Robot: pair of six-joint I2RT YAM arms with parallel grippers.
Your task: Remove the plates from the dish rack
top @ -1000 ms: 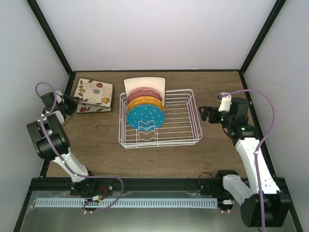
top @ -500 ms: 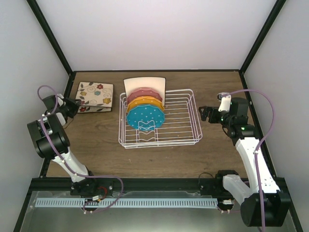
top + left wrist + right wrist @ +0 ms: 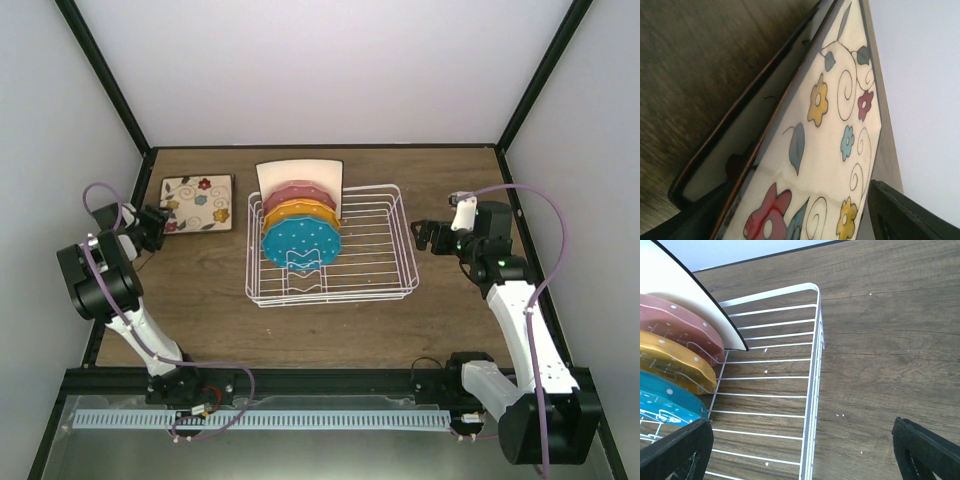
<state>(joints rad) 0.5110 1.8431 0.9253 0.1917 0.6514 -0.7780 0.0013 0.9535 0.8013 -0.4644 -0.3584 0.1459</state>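
Observation:
The white wire dish rack [image 3: 375,262] stands mid-table. In its left half four plates stand upright: a plain cream square one [image 3: 300,172], then pink [image 3: 296,193], orange [image 3: 297,211] and blue [image 3: 300,241] dotted round ones. A floral square plate [image 3: 198,203] lies at the back left on top of another plate [image 3: 735,137]. My left gripper [image 3: 152,228] is open at its near left edge, the floral plate [image 3: 835,125] lying between the spread fingers. My right gripper [image 3: 425,235] is open and holds nothing, hovering by the rack's right rim [image 3: 812,390].
Black frame posts and pale walls close the table at the back and both sides. The rack's right half holds only bare wires [image 3: 765,395]. Bare wood [image 3: 330,330] lies between the rack and the arm bases.
The floral plate, held tilted by my left gripper, has come down flat on the plate below. The left jaws have opened. The right arm has hardly moved.

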